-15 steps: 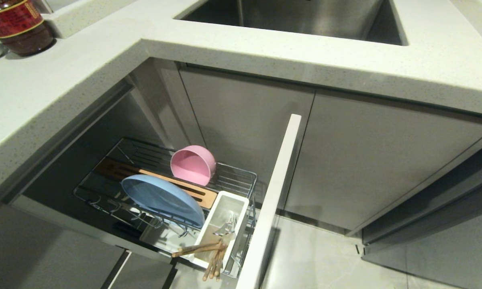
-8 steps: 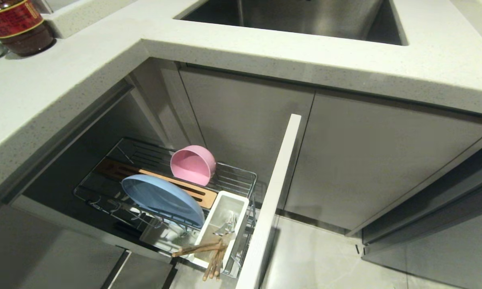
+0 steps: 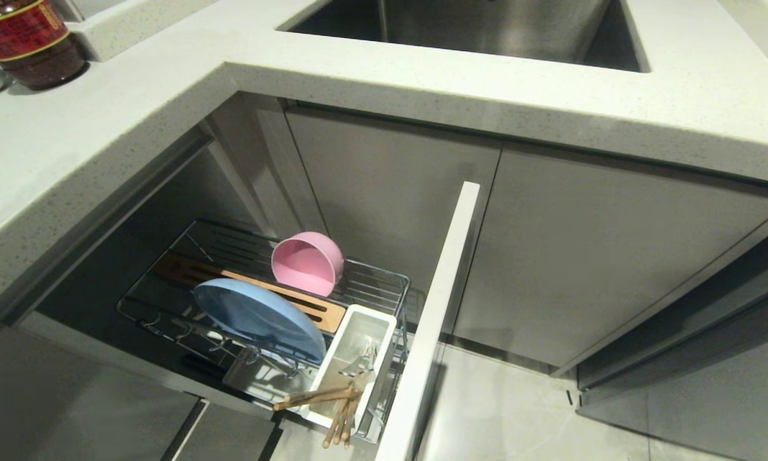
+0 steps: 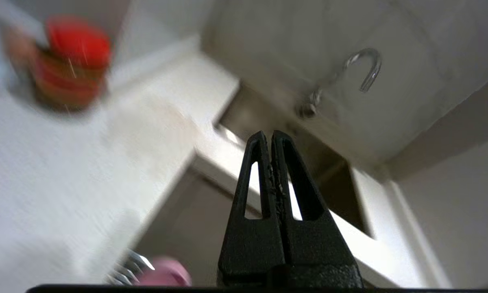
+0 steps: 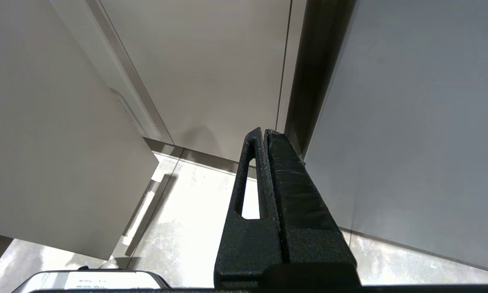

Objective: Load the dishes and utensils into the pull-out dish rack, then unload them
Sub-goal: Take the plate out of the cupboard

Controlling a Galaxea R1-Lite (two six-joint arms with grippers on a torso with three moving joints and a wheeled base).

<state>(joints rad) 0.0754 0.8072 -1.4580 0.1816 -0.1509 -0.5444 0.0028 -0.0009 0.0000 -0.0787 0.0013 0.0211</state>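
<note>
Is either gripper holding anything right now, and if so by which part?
Nothing is held. The left gripper and right gripper are both shut and empty.

Bright even overhead light on the pale tabletop (image 3: pixel 121 121), deep shadow inside the open cabinet, sharp head view, left wrist view smeared by motion blur, red-lidded jar (image 4: pixel 71 61) unfocused

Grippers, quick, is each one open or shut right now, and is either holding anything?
Left gripper: shut, fingers pressed together, holding nothing.
Right gripper: shut, fingers together, holding nothing.
</note>
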